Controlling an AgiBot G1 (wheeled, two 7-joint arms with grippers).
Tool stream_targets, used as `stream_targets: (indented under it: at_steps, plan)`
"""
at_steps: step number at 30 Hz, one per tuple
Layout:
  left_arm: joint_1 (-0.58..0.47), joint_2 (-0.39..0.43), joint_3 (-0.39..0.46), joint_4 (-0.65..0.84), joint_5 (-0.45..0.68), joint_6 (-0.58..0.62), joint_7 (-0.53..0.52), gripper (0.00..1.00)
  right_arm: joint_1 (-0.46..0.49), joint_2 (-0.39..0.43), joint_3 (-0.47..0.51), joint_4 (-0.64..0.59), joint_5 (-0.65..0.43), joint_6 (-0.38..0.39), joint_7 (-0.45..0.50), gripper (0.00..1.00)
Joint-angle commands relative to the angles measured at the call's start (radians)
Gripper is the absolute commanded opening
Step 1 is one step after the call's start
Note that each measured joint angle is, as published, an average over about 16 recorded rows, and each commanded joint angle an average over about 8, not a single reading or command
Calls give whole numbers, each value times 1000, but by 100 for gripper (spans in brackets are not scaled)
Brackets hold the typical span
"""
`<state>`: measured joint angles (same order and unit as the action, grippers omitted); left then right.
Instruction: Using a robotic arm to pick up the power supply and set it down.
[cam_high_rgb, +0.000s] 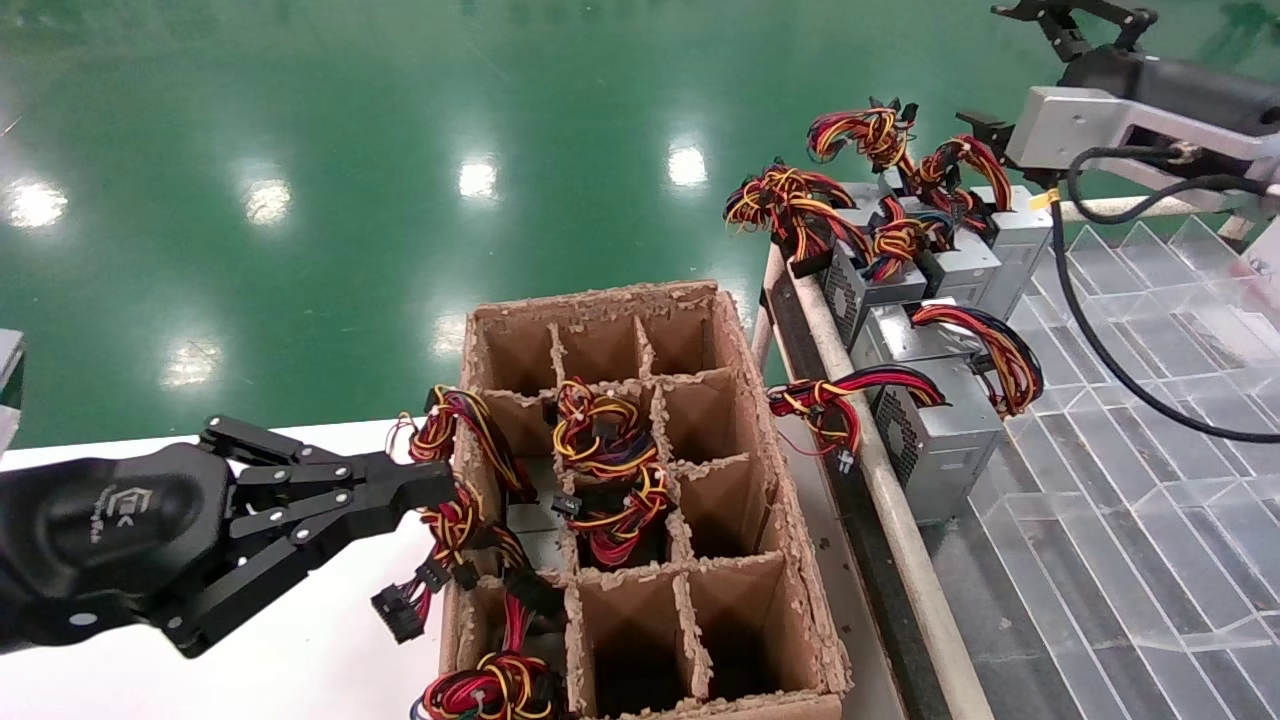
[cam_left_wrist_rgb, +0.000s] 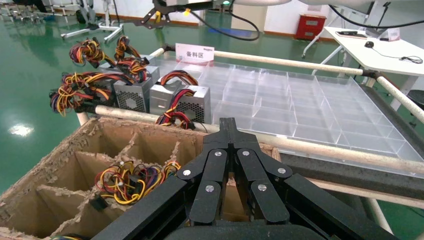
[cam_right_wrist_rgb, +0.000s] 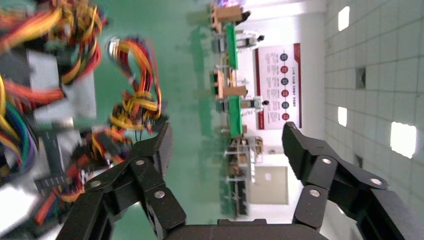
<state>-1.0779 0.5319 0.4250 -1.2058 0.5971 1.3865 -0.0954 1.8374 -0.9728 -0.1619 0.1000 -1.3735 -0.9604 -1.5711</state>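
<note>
Head view: right gripper (cam_high_rgb: 985, 75) sits high at far right, above and just behind the cluster of power supplies (cam_high_rgb: 935, 425) packed at the far-left corner of the clear divided tray (cam_high_rgb: 1150, 480). Its silver wrist block and black cable show here, but one finger is mostly hidden behind the block. Right wrist view fills that in: fingers (cam_right_wrist_rgb: 150, 150) spread wide apart, nothing between them, wire bundles (cam_right_wrist_rgb: 135, 80) and grey boxes blurred just beyond.

Left gripper (cam_high_rgb: 435, 490) is low at left over the white table (cam_high_rgb: 300, 640), tips touching the wires hanging at the cardboard divider box's (cam_high_rgb: 760, 400) left wall. Left wrist view shows its fingers (cam_left_wrist_rgb: 229, 135) pressed together, gripping nothing, w/ the box's compartments below holding wire bundles, and the supplies upright in the tray beyond, next to a white sign (cam_left_wrist_rgb: 192, 52).
</note>
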Motion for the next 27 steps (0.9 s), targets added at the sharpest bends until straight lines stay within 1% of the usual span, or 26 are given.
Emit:
stream_targets:
  at_steps: [1, 6, 7, 27]
  plan:
    - [0, 0, 0, 0, 0, 0, 0, 27, -29, 14, -4, 45, 24, -20, 67, 100]
    - [0, 0, 0, 0, 0, 0, 0, 90, -107, 51, -16, 166, 90, -75, 246, 100]
    - [0, 0, 0, 0, 0, 0, 0, 100, -122, 58, -19, 190, 103, -86, 282, 100]
    - [0, 0, 0, 0, 0, 0, 0, 100, -430, 204, -66, 667, 362, -301, 991, 100]
